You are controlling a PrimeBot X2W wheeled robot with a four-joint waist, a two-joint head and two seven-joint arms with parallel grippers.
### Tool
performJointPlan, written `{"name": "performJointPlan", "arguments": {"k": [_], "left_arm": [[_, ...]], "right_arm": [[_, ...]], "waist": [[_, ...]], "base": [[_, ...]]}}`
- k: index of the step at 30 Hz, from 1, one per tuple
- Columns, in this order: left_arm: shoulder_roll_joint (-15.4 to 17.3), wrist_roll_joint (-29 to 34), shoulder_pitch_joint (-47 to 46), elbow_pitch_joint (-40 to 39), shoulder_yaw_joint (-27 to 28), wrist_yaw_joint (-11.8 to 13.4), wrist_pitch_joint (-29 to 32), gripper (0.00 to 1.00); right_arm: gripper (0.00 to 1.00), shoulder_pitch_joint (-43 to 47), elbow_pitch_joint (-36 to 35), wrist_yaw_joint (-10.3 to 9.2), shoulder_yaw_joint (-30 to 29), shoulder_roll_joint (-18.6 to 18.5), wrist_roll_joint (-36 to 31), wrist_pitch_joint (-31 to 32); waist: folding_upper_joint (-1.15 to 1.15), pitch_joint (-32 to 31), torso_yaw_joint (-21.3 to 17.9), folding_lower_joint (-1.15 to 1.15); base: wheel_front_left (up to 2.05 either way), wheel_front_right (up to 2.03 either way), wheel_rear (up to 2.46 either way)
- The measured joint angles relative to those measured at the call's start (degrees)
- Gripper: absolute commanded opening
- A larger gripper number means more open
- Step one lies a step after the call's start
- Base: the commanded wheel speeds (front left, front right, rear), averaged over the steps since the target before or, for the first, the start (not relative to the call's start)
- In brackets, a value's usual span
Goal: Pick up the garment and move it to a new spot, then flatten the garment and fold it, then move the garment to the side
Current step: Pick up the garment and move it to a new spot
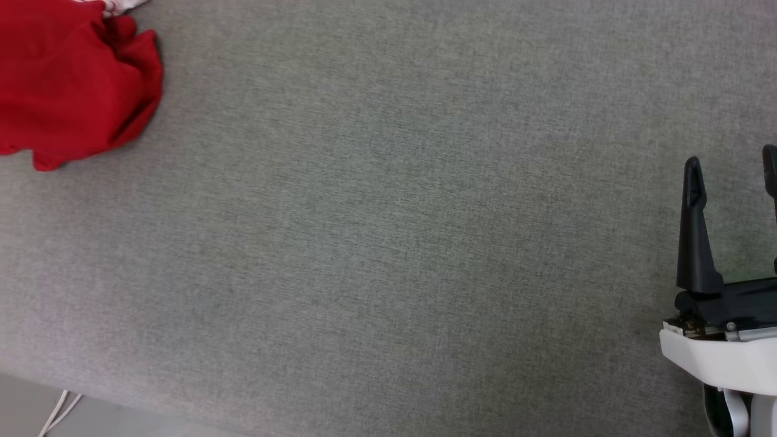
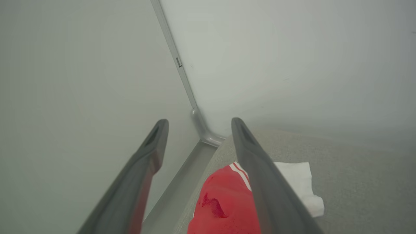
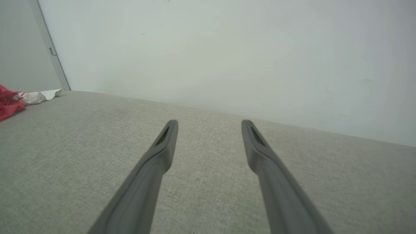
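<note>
The garment [image 1: 73,85], a red shirt with a bit of white striped trim, lies bunched at the far left top corner of the grey fabric surface [image 1: 388,243]. In the left wrist view the garment [image 2: 224,204] sits just below my open left gripper [image 2: 198,125], with its white sleeve [image 2: 299,182] spread to the right. My right gripper [image 1: 731,173] is open at the right edge of the head view, far from the garment. The right wrist view shows my right gripper [image 3: 209,125] open and empty over bare fabric, with the garment [image 3: 9,104] small at the far left.
A pale wall [image 3: 227,48] rises behind the surface, meeting another wall at a grey corner strip [image 2: 182,71]. The surface's front edge, floor and a white cable [image 1: 57,413] show at the lower left of the head view.
</note>
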Motion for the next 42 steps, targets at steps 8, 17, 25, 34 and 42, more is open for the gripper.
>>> {"name": "performJointPlan", "arguments": {"k": [8, 17, 25, 34, 42], "left_arm": [[3.3, -17.3, 0.2, 1.7, -11.0, -0.3, 21.2, 1.0], [7.4, -34.3, 6.1, -0.5, -18.9, -0.3, 42.0, 1.0], [9.2, -37.2, 7.0, -1.8, -24.0, -0.3, 42.6, 0.0], [11.4, -37.3, 6.7, -3.0, -28.9, -0.3, 35.4, 0.0], [14.2, -36.6, 2.5, -10.0, -35.2, -0.3, 31.3, 0.0]], "right_arm": [[1.0, -1.0, -2.6, 0.0, 0.4, 0.0, -0.4, 0.0], [1.0, -2.1, -2.7, 0.0, 1.3, 0.0, -1.0, 0.0], [1.0, -2.7, -1.7, 0.0, 2.6, 0.0, -1.3, 0.0], [1.0, -2.8, -0.5, 0.0, 2.9, 0.0, -0.9, 0.0], [1.0, -2.3, 1.7, 0.0, 4.4, 0.0, 1.2, 0.0]], "waist": [[0.0, 3.7, -1.7, 0.0], [0.0, 6.9, -3.0, 0.0], [0.0, 7.9, -3.7, -0.01], [0.0, 4.5, -3.6, 0.0], [0.0, -2.1, -3.0, -0.01]], "base": [[0.0, 0.0, 0.0], [0.0, 0.0, 0.0], [0.0, 0.0, 0.0], [0.0, 0.0, 0.0], [0.0, 0.0, 0.0]]}}
